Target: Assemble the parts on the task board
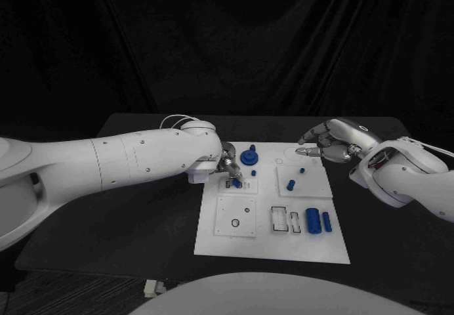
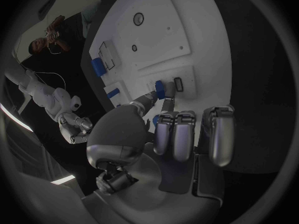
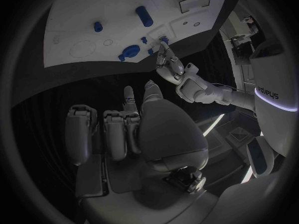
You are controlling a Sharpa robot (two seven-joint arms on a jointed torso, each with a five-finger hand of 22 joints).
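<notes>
The white task board (image 1: pixel 274 243) lies mid-table. My left hand (image 1: pixel 227 162) reaches over its far left part and pinches a small blue part (image 1: pixel 233 184) between thumb and a finger, low over an oblong insert plate. In the left wrist view the same part (image 2: pixel 160 89) sits at the fingertips (image 2: pixel 147 98) beside a dark slot (image 2: pixel 179 84). My right hand (image 1: pixel 331 145) hovers at the board's far right corner, fingers curled in, nothing in it. The right wrist view shows that hand (image 3: pixel 134 129) short of the board's edge (image 3: pixel 69 40).
A blue knob (image 1: pixel 248 157) and a small peg (image 1: pixel 252 173) stand just right of my left hand. Two small blue pieces (image 1: pixel 291 184) sit on the right insert plate. Two blue cylinders (image 1: pixel 312 221) lie at the near right, beside empty rectangular slots (image 1: pixel 279 218).
</notes>
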